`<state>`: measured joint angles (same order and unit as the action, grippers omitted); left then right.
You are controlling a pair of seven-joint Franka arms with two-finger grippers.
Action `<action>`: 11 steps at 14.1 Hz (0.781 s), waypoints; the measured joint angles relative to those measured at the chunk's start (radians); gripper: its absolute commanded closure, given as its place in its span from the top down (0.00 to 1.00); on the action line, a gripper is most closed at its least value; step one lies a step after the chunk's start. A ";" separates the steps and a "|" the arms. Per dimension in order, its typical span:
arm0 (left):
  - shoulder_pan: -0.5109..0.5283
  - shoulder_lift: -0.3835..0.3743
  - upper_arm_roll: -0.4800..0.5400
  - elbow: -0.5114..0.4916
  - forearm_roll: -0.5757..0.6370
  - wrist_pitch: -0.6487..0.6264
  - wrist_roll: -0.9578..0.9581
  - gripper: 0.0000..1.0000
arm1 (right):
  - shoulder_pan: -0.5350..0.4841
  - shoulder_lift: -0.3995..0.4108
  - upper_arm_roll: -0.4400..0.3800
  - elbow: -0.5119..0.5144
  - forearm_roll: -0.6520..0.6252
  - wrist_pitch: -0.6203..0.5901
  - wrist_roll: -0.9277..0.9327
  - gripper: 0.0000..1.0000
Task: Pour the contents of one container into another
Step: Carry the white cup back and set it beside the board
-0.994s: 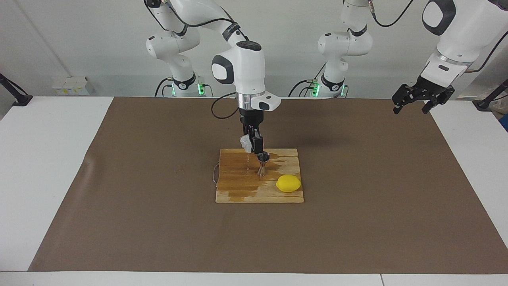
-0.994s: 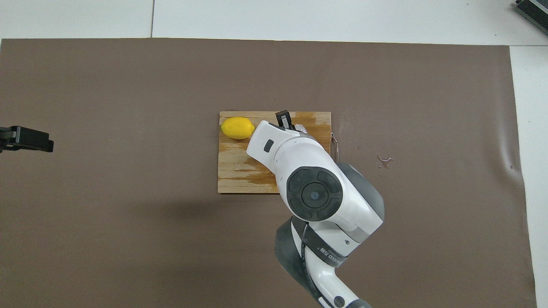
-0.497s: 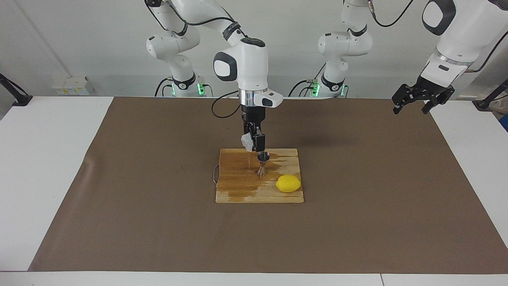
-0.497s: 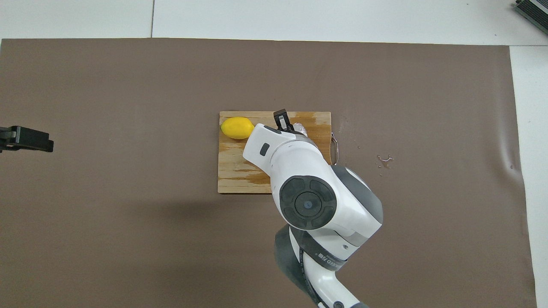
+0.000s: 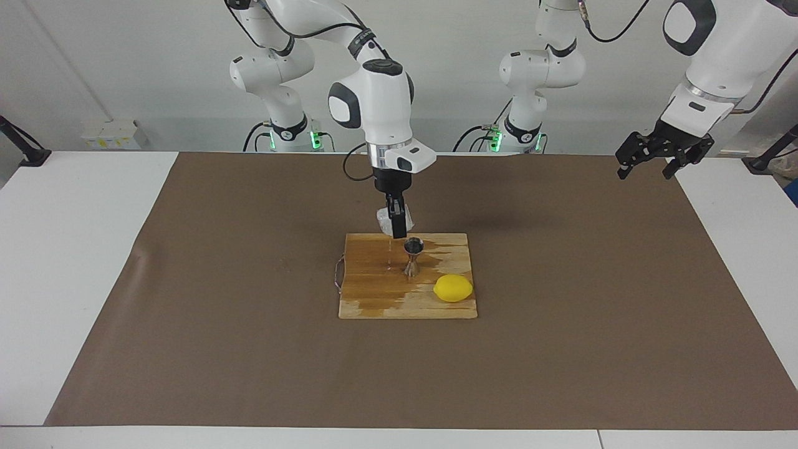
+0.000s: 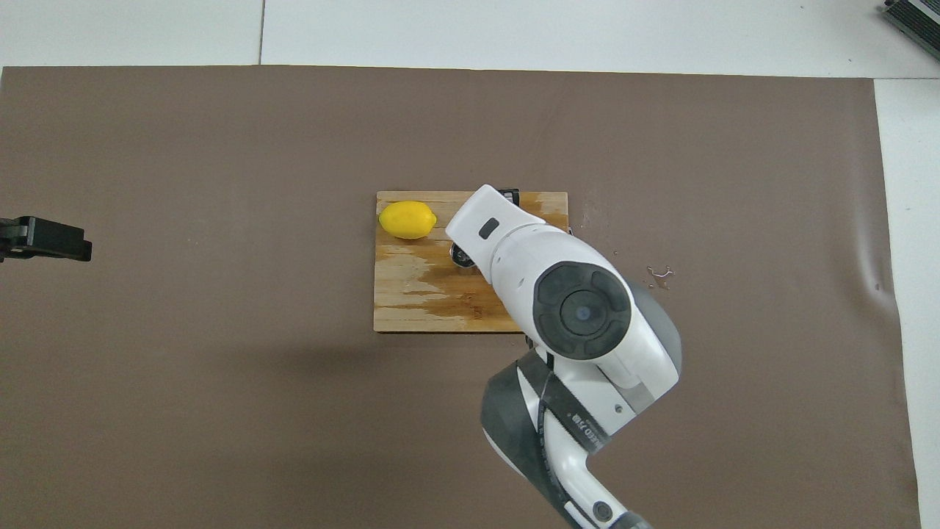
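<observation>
My right gripper point(image 5: 396, 226) is shut on the small whitish crinkled cup point(image 5: 385, 219), held tilted in the air over the edge of the wooden board point(image 5: 374, 299) nearest the robots. The steel hourglass jigger point(image 5: 413, 255) stands upright on the board just below and beside the cup. A thin trickle seems to drop from the cup onto the board next to the jigger. In the overhead view the right arm hides the cup, and only a sliver of the jigger point(image 6: 460, 256) shows. My left gripper point(image 5: 653, 160) waits open at the left arm's end of the table.
A yellow lemon point(image 5: 453, 288) lies on the board, farther from the robots than the jigger. Dark wet patches cover much of the board point(image 6: 411, 294). A small puddle point(image 6: 659, 275) sits on the brown mat toward the right arm's end.
My right gripper has lifted a little and turned at the wrist. The jigger still stands in its place. The left arm has not moved.
</observation>
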<state>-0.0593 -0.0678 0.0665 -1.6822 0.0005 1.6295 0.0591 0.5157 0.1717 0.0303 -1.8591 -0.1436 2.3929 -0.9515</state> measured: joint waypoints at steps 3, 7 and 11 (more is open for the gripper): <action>0.000 0.000 0.000 0.000 0.000 0.000 0.000 1.00 | -0.073 -0.006 -0.001 -0.001 0.202 0.005 -0.071 0.00; 0.000 0.000 0.000 0.000 0.000 0.000 0.000 1.00 | -0.170 -0.006 -0.003 -0.022 0.474 0.007 -0.231 0.00; 0.000 0.000 0.000 0.000 0.000 0.000 0.000 1.00 | -0.299 -0.020 -0.006 -0.092 0.866 0.009 -0.563 0.00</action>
<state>-0.0593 -0.0678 0.0665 -1.6822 0.0005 1.6295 0.0591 0.2165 0.1514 0.0247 -1.9510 0.7221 2.4022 -1.5143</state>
